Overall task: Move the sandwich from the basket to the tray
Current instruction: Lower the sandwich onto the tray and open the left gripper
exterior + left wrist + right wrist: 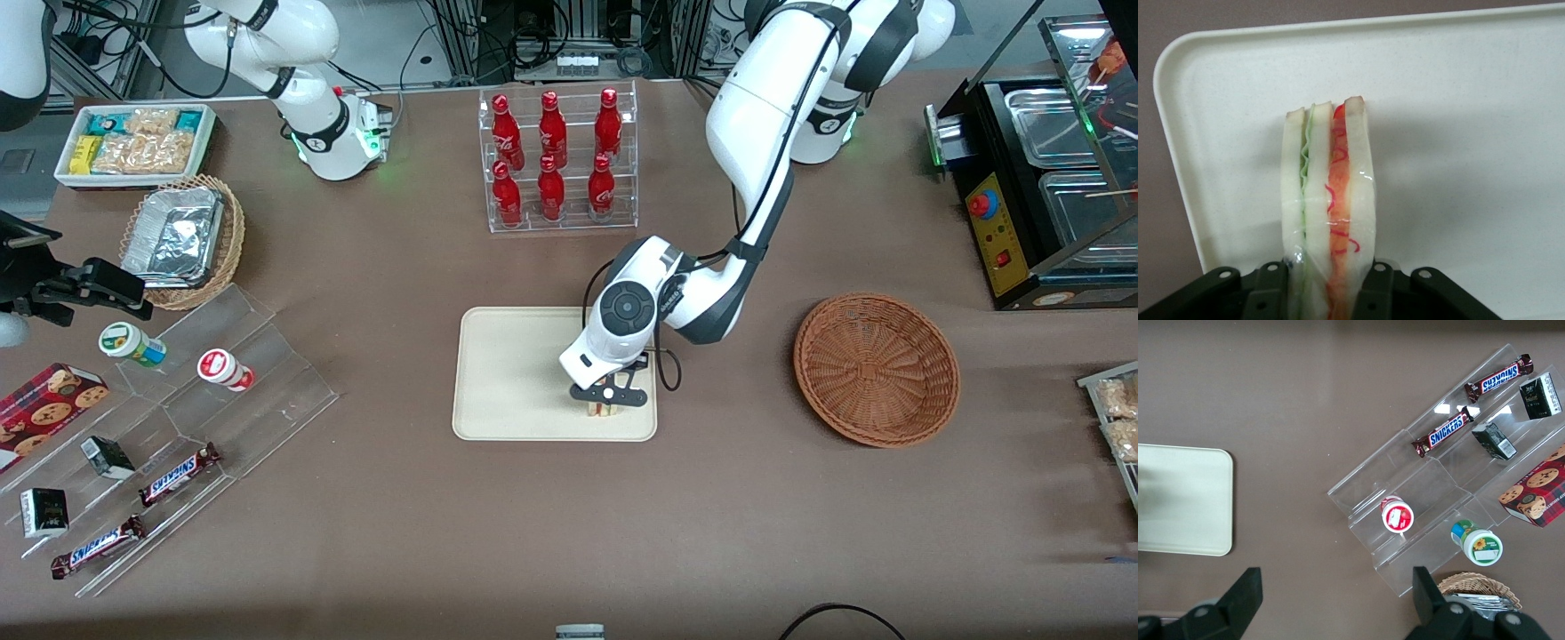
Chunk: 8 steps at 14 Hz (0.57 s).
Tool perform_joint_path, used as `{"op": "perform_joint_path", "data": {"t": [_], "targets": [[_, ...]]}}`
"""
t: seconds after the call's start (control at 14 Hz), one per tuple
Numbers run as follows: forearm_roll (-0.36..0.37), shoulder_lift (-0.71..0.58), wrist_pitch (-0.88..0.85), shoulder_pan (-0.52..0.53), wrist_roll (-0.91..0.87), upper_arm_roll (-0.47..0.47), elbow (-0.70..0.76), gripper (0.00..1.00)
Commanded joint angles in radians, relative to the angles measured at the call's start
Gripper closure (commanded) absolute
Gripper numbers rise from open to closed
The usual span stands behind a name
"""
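Front view shows a brown table point(373, 533) with goods spread across it. Toward the parked arm's end stand a white bin of snack packets point(133, 142), a tan wicker basket holding foil trays point(182, 240), and a clear stepped display point(222, 391) carrying two small cups, small dark boxes, a cookie box point(44, 409) and two Snickers bars point(178, 474). Near the middle, farther from the camera than the tray, a clear rack point(558, 160) holds six red soda bottles. The cream tray point(507, 373) lies flat at the table's centre. Toward the working arm's end sits the round reddish-brown basket point(876, 369), nothing visible in it, and farther on a black warming cabinet with steel pans point(1040, 178). Cables and metal framing run along the table's edge farthest from the camera.

The white left arm reaches from its base down over the tray, its wrist bent so that the gripper point(606, 404) points straight down at the half of the tray nearest the round basket. Its black fingers point(1381, 287) are clamped on the sandwich point(1328, 200), one on each bread face. The wrapped wedge stands on edge on or just above the tray point(1458, 100); contact cannot be made out. Its green and red filling stripes show between the pale slices.
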Motion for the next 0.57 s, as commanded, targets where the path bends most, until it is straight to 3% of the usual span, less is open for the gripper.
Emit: {"op": "perform_joint_path", "data": {"t": [0.0,0.14,0.5], "targets": [[-0.004,0.016,-0.04,-0.016,-0.009,0.015,0.033,0.41],[0.0,0.01,-0.04,-0.016,-0.009,0.016,0.036,0.02],[0.003,-0.157,-0.256,0.045,-0.012,0.038,0.018,0.0]]}}
